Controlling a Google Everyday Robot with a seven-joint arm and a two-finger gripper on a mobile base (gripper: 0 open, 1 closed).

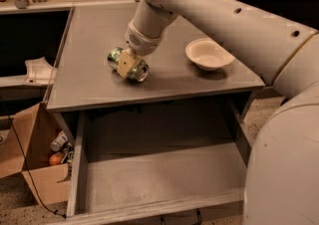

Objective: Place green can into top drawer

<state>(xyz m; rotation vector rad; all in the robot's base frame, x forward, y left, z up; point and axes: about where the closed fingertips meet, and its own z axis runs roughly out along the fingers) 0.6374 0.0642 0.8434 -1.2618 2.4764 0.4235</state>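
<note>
The green can (139,71) lies on its side on the top of the grey desk (89,30), a little left of the middle and closer to the front edge than to the back edge. Its long axis runs slantwise: one silver end points toward the back left corner and the other toward the front edge. The gripper (127,64) comes down on the can from above and from behind, at the end of the thick cream arm (214,12) that reaches in from the front right. It is clamped across the middle of the can. One cream finger (125,63) lies flat against the near side of the can, and the other finger is hidden behind it. Both ends of the can show past the finger, and the can touches the desk top. A cream bowl (208,54) stands upright near the right edge of the desk, well apart from the can and the gripper. Below the front edge, the top drawer (164,179) is pulled out wide, and its flat grey bottom is out in front of the desk. On the floor beside the front left corner stands an open cardboard box (27,144) with some small things inside.
</note>
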